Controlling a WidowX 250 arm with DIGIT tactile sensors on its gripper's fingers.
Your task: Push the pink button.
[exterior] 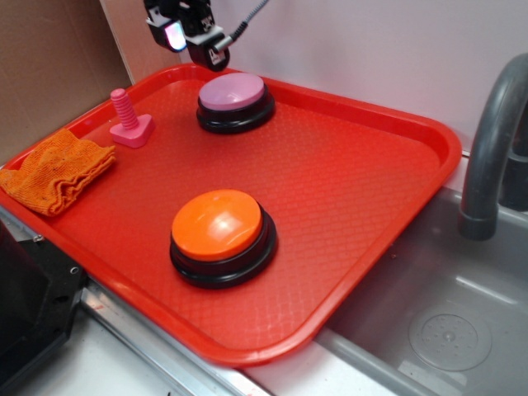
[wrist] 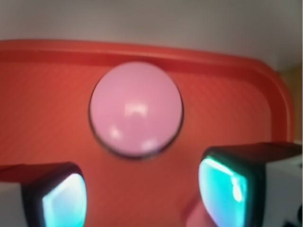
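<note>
The pink button (exterior: 233, 92) stands on its black base at the back of the red tray (exterior: 355, 173). From the wrist view its pale pink cap (wrist: 136, 108) fills the middle, seen from above. My gripper (exterior: 191, 37) hangs in the air above and just left of the button, not touching it. It is open: its two glowing turquoise fingertips (wrist: 222, 189) stand wide apart, and only bare tray shows between them at the gripper's centre (wrist: 142, 196).
An orange-capped button (exterior: 219, 227) sits at the tray's front middle. A small pink bolt toy (exterior: 129, 121) and a crumpled orange cloth (exterior: 58, 171) lie at the left. A grey sink (exterior: 437, 330) with a faucet (exterior: 495, 140) is on the right.
</note>
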